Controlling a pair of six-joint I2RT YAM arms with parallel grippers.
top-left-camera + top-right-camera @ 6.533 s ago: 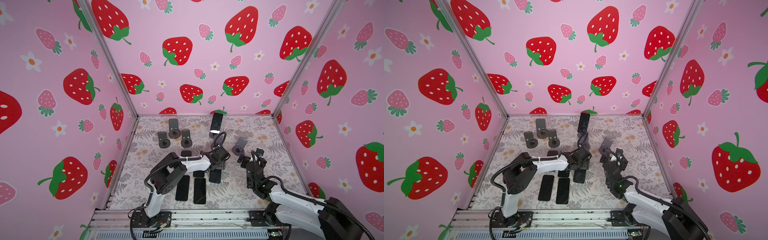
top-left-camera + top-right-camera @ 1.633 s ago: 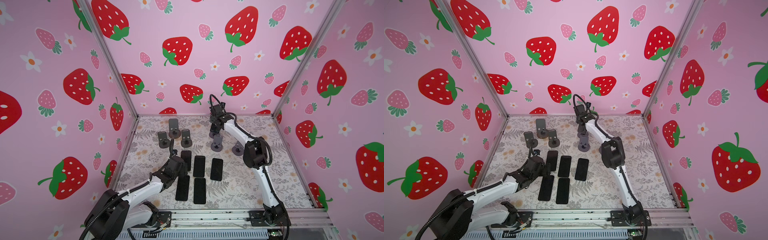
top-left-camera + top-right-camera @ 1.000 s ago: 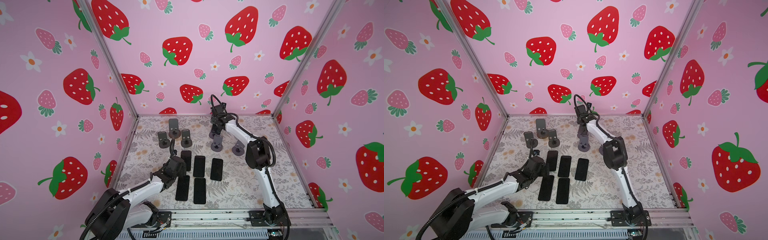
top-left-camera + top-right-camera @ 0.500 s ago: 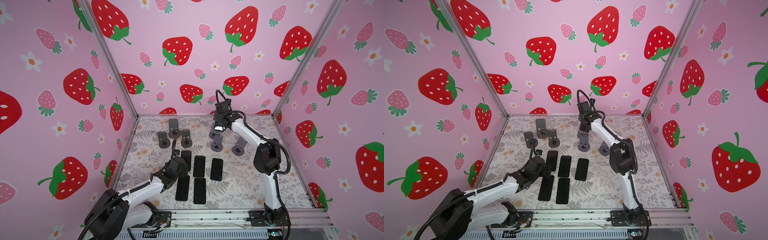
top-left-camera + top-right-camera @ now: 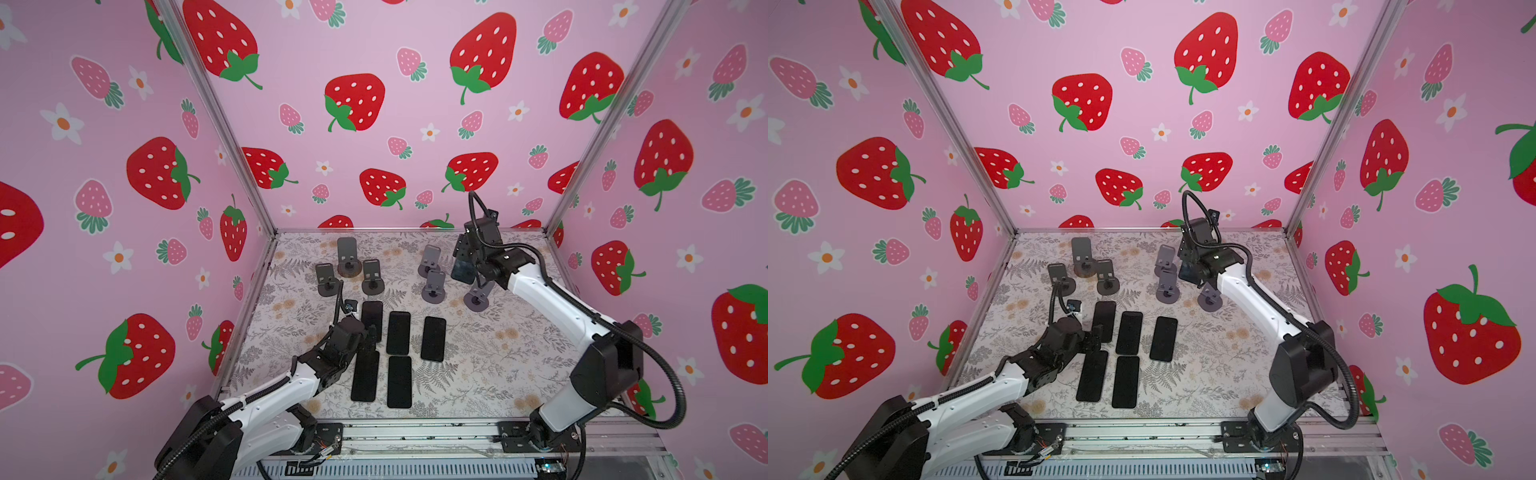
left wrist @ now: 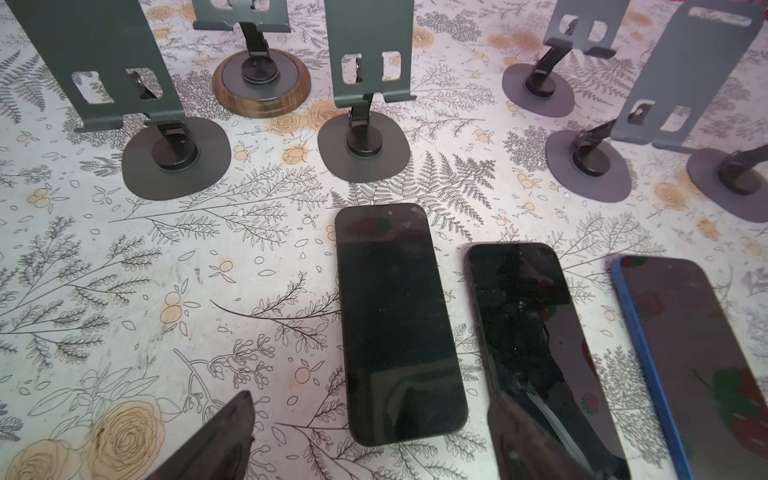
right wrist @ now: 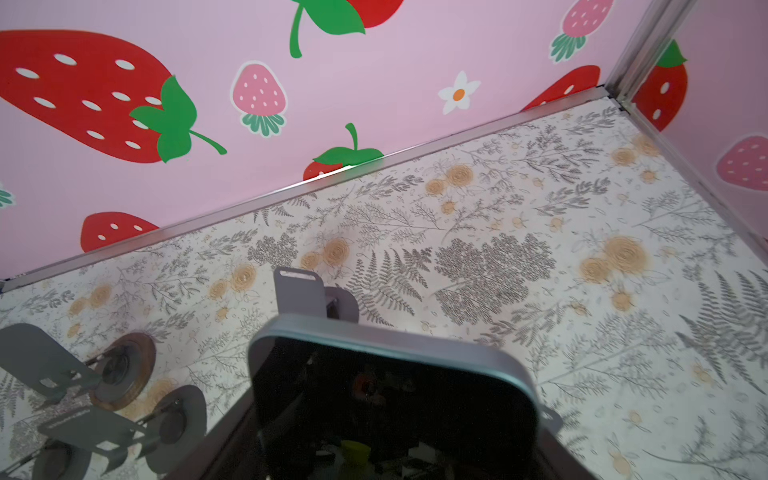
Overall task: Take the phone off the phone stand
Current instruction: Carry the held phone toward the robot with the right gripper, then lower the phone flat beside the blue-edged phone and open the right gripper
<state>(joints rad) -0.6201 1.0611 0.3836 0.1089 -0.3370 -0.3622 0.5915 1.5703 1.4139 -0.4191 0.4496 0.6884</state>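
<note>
Although the phone (image 5: 462, 270) is already clear of every stand, it is held in the air at the back of the desk (image 5: 498, 353) by the right pincer (image 5: 469, 254), which is clenched on it. In the right wrist view one end of the phone (image 7: 390, 395) is seen jutting well beyond the pincer. The grip is therefore judged to sit near the other end, and a slip or twist could be caused by a quick swing. Three grey stands (image 5: 434, 281) are crowded just beside and below it, and one could be toppled if the phone is lowered too soon. Five other phones (image 5: 398, 332) are laid flat nearer the front and could be struck or overlapped when the phone is set down. The left pincer (image 5: 369, 336) is spread open and empty just above them.
</note>
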